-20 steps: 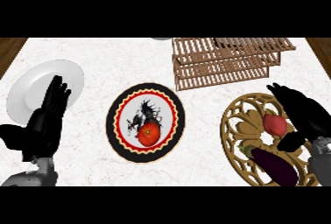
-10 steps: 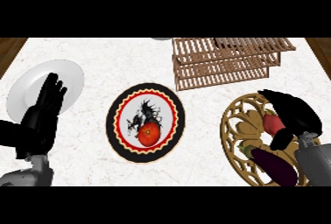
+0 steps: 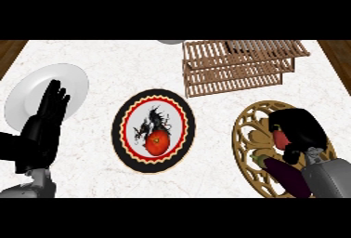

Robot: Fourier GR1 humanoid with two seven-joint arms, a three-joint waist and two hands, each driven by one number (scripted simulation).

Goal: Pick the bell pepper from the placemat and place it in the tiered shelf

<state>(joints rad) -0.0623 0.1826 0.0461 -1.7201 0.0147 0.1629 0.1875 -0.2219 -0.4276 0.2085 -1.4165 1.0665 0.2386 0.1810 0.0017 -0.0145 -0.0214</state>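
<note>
Head view: the right hand curls over the red pepper on the gold mat, below the shelf. Pepper is probably light, hollow, slick; grasp across its body. The left hand rests spread, far left of the shelf.

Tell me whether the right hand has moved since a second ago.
Yes. The right hand has drawn inward over the gold placemat, and its fingers, earlier spread, now curl round the red bell pepper.

White marble counter w/ dark wood edges.
</note>
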